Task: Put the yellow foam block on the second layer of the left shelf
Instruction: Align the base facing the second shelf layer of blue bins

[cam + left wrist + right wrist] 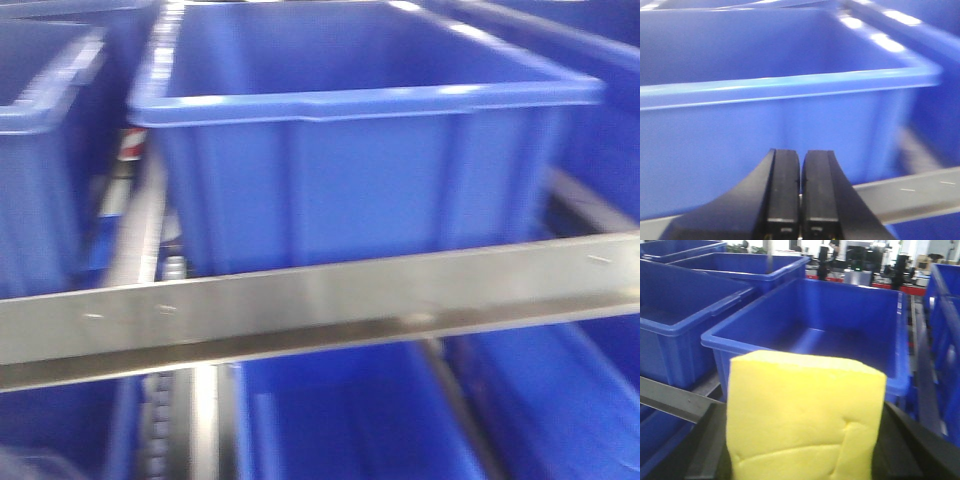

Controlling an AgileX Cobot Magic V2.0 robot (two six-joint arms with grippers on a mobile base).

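Right wrist: right tool (802, 457) pinching yellow foam block (805, 400); blue bin (840, 330) just behind; left tool (800, 187) pressed together.

yellow foam block (805, 417), creased, upright

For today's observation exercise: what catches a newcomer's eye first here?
The bright yellow foam block fills the right wrist view's foreground, before a blue bin. In the left wrist view the shut left tool faces a bin wall, and a metal shelf rail crosses the front view.
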